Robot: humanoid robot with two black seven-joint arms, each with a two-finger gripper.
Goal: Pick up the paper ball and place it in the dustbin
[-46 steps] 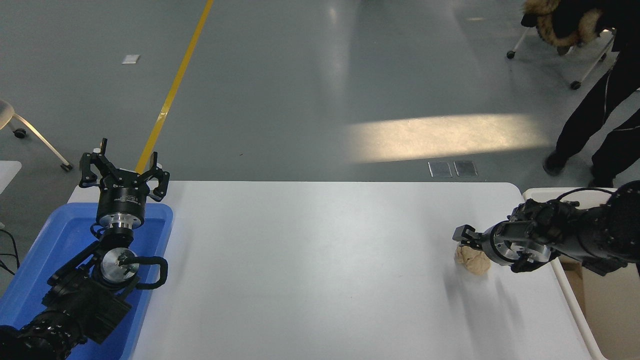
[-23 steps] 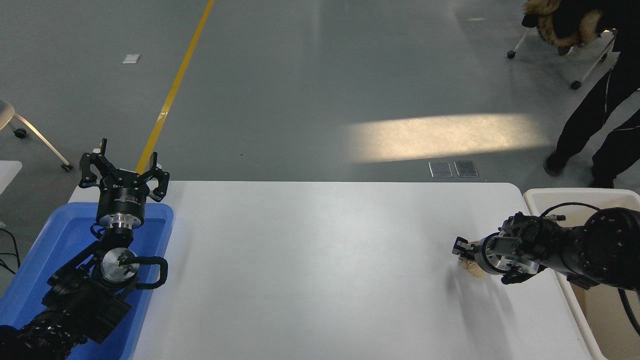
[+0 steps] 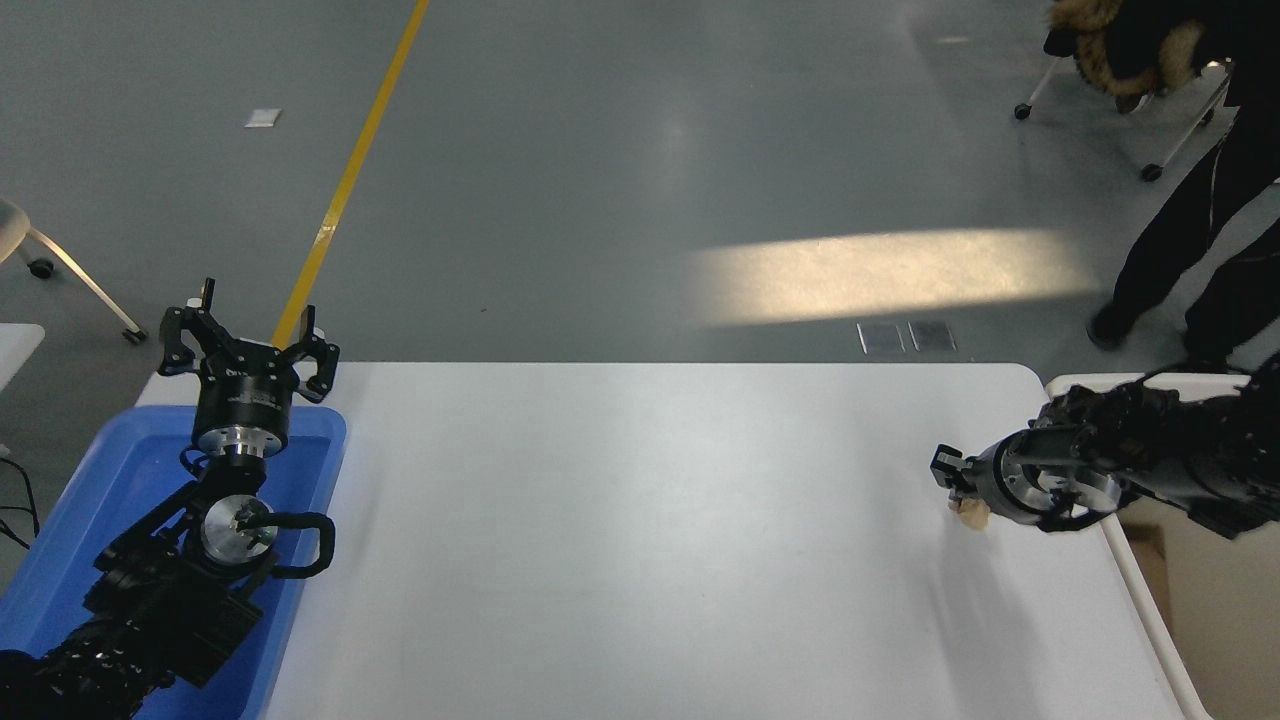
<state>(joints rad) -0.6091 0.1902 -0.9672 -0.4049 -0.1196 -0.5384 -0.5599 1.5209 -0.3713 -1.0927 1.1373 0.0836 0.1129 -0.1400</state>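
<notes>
right tool (image 3: pixel 955 487) shifted binward | paper ball (image 3: pixel 970 512) mostly hidden

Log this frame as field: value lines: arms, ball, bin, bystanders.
right gripper: near the table's right edge, at the paper ball, which is mostly hidden behind it; grip cannot be confirmed
left gripper: open, parked over the blue tray at lower left
dustbin: off the table's right edge, beside the table
ball in bin: no
person: standing at upper right, beyond the table
</notes>
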